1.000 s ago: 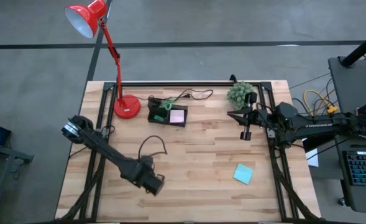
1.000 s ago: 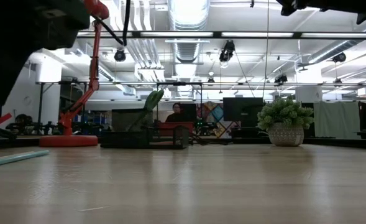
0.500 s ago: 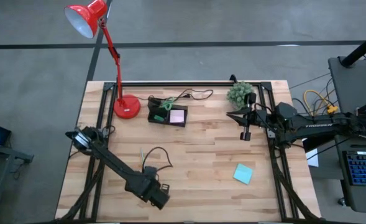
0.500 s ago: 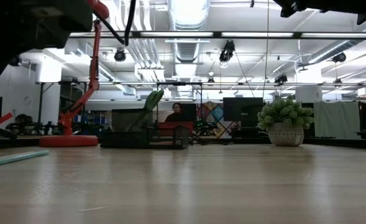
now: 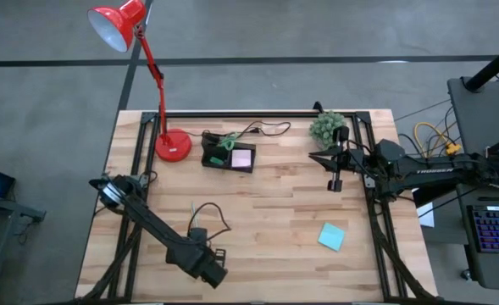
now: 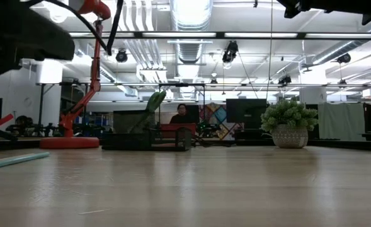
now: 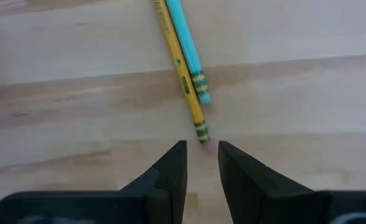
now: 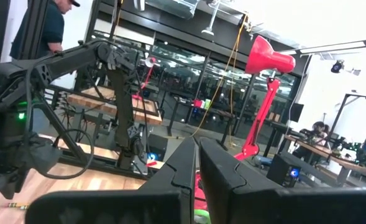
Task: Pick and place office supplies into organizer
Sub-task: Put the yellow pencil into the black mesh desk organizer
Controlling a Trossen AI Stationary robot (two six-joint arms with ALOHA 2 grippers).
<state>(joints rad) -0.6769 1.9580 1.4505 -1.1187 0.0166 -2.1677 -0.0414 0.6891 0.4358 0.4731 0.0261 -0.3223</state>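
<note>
My left gripper hangs low over the table near its near edge, fingers narrowly open. In the left wrist view a yellow pencil and a teal pencil lie side by side flat on the wood. The yellow pencil's eraser end lies just ahead of the gap between the fingertips. The black organizer stands at the far side. It holds a pink sticky pad and green-handled scissors. A teal sticky pad lies flat at the near right. My right gripper waits, shut, above the far right.
A red desk lamp's base stands left of the organizer, and a small potted plant stands at the far right. A black cable runs behind the organizer. A person shows in the room beyond the table.
My left gripper has swung toward the table's near edge, and now hangs over the pencils. My right arm has kept still.
</note>
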